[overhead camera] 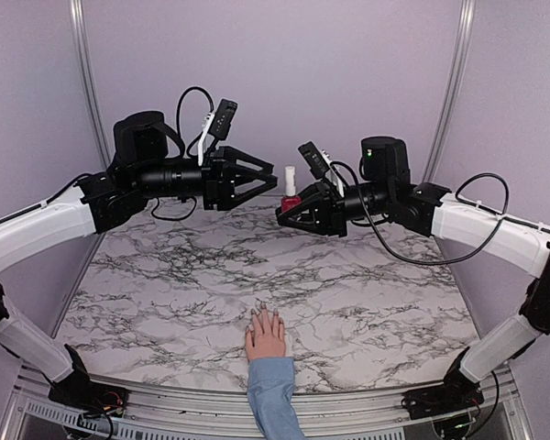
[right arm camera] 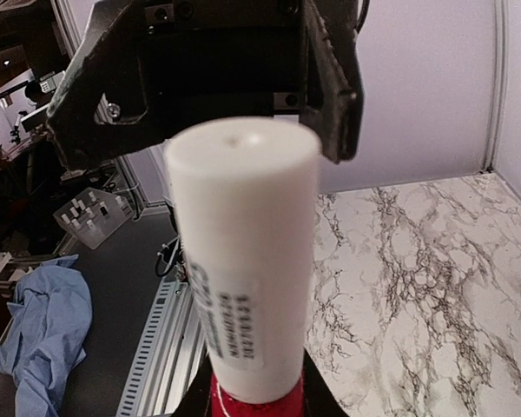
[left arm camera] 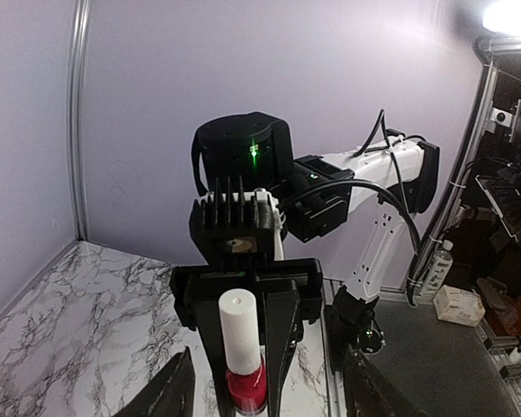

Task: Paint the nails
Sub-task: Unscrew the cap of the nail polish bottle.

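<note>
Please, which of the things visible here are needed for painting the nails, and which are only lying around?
For the job:
- nails on the hand
- polish bottle with white cap, held by the right gripper
- left gripper, open near the cap

Lying about:
- blue cloth
- white box

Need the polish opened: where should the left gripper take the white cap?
Probably pinch the white cap across its round upper half, coming in level from the left gripper side. It stands upright and bare above the right gripper, which clamps the red bottle below.
</note>
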{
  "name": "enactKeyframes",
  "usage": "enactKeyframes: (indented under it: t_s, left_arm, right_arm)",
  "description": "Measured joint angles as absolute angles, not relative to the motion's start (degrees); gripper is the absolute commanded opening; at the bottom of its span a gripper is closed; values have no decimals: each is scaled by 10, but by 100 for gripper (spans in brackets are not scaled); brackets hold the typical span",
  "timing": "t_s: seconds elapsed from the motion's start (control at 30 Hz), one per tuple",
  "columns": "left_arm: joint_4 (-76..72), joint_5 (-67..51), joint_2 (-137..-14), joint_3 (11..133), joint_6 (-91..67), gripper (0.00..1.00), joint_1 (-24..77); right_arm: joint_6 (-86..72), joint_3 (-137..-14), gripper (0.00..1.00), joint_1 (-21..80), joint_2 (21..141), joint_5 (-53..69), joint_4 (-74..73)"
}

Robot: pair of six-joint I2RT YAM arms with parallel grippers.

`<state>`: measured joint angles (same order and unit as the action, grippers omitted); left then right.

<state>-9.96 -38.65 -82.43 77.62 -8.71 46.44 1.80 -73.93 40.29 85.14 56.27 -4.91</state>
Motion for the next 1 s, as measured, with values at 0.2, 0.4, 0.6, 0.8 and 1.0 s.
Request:
enactKeyframes:
  t_s: [0.2,0.4,0.6,0.8,1.0]
  left_arm:
    - [-100,-448,-847,790,-93,55,465]
    - [-100,-470,-865,801,-96,50,467]
    - [-101,-481,-876,817,-98,44,474]
    - [-101,-486,-882,820,-98,35,478]
    - [-100,-490,-885,823,-97,21,480]
  right_arm:
    - [18,-739,0,403,851,614,-49]
    - [18,-739,0,407,851,638,-50]
    - [18,-739,0,413,852,647,-51]
    - [21,-740,0,417,852,654,-56]
    - [22,-740,0,417,852,655,-60]
